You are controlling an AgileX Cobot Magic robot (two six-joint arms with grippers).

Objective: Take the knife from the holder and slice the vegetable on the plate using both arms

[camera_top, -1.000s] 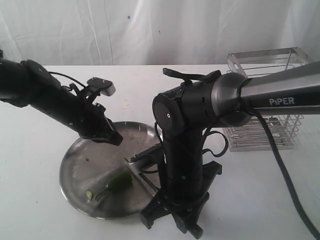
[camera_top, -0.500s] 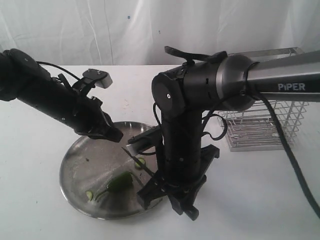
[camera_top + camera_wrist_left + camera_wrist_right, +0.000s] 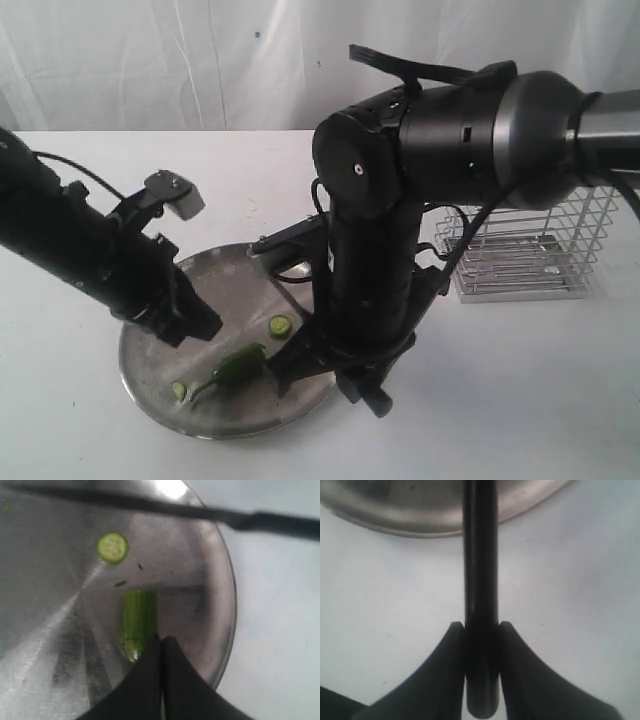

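Pinching knife (image 3: 481, 555) in right claw (image 3: 481, 627), blade over plate (image 3: 420, 520) for cutting. Holding left claw (image 3: 161, 641) together above plate, near vegetable (image 3: 139, 620).

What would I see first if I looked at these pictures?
The big black right arm fills the middle of the exterior view, and its right gripper is shut on the black knife. To its left lies the shiny plate with the green vegetable and a round slice. The shut left gripper hangs in the air above the plate, and the silver holder stands on the right.
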